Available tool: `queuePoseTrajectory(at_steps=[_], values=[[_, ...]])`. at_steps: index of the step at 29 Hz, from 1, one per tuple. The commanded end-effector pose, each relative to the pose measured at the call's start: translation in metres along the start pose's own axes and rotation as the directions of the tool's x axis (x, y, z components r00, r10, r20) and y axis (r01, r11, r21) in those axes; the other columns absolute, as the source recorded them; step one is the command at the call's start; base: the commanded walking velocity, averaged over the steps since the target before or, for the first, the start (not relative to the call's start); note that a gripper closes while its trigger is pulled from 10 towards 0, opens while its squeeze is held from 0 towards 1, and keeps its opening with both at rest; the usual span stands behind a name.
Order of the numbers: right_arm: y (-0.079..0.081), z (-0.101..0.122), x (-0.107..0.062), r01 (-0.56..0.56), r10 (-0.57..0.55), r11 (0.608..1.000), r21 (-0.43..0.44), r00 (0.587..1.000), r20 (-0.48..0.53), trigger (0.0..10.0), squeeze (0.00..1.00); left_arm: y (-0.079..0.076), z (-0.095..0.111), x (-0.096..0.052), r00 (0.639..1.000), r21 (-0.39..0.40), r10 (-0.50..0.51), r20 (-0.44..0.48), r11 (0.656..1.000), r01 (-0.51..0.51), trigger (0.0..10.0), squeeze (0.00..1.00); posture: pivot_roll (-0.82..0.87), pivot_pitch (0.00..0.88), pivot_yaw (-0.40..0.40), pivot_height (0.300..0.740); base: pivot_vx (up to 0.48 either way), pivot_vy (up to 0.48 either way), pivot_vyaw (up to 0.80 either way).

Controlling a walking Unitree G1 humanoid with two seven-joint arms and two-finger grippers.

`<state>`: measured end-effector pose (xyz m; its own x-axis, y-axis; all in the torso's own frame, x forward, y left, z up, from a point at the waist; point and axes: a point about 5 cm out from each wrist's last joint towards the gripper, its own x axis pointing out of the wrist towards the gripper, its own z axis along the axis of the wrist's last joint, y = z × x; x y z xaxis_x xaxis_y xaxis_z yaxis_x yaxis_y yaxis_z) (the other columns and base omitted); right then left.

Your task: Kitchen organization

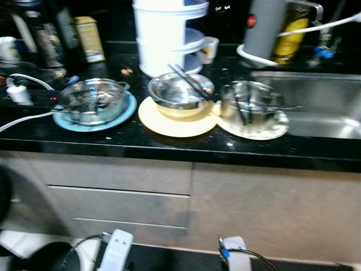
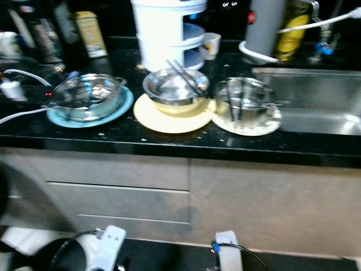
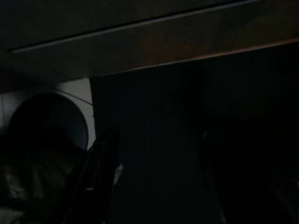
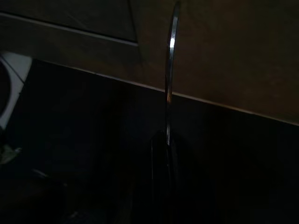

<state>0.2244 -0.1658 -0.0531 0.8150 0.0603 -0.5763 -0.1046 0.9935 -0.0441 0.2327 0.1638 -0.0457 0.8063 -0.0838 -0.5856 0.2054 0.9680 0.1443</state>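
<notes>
Three steel bowls stand in a row on the black counter (image 1: 113, 141). The left bowl (image 1: 93, 99) has handles and sits on a blue plate (image 1: 121, 116). A middle bowl (image 1: 180, 90) holds dark chopsticks (image 1: 192, 82) and rests on a yellow plate (image 1: 169, 125). On a white patterned plate (image 1: 271, 131) sits the right bowl (image 1: 248, 101), with utensils in it. Both arms hang low before the cabinet, left arm (image 1: 115, 251) and right arm (image 1: 234, 254). In the dark left wrist view my left gripper (image 3: 154, 186) has its fingers apart. My right gripper (image 4: 166, 177) is shut on a thin shiny metal piece (image 4: 171, 70) seen edge-on.
A steel sink (image 1: 321, 107) lies at the right of the counter. Behind the bowls stand a white tiered container (image 1: 169, 34), a grey cylinder (image 1: 265, 25), a yellow box (image 1: 90, 36) and dark bottles (image 1: 48, 34). A white cable (image 1: 22, 121) crosses the left. Beige drawers (image 1: 118, 197) sit below.
</notes>
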Motion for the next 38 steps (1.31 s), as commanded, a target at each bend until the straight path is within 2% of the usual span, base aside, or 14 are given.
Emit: queuePoseTrajectory(at_steps=[1,15,23,27,38], values=[[-0.003,-0.013,-0.005,0.018,-0.017,1.0,0.026,0.999,-0.045,10.0,0.0,-0.002,-0.005,-0.001,1.0,0.007,-0.016,-0.021,1.0,0.016,10.0,0.0,-0.07,0.18,-0.018,0.74,0.0,0.0,0.0],[-0.006,-0.024,-0.009,0.055,-0.05,0.997,0.049,0.994,-0.095,10.0,0.0,-0.005,-0.002,0.001,0.999,0.006,-0.042,-0.027,0.999,0.042,10.0,0.0,-0.07,0.176,-0.013,0.74,0.0,0.0,0.0],[-0.008,-0.023,-0.009,0.057,-0.053,0.998,0.039,0.994,-0.093,10.0,0.0,-0.005,-0.002,0.001,0.999,0.01,-0.035,-0.031,0.999,0.035,10.0,0.0,-0.08,0.174,-0.013,0.74,0.0,0.0,0.0],[-0.007,-0.023,-0.009,0.059,-0.054,0.997,0.041,0.994,-0.094,10.0,0.0,-0.004,-0.004,0.0,0.999,-0.021,-0.027,-0.034,0.999,0.027,10.0,0.0,-0.08,0.174,-0.011,0.74,0.0,0.0,0.0],[-0.011,-0.025,-0.01,0.071,-0.067,0.997,0.032,0.992,-0.106,10.0,0.0,-0.002,0.0,0.002,0.999,-0.042,-0.014,-0.033,0.999,0.013,10.0,0.0,-0.09,0.17,-0.01,0.74,0.0,-0.395,0.0]])
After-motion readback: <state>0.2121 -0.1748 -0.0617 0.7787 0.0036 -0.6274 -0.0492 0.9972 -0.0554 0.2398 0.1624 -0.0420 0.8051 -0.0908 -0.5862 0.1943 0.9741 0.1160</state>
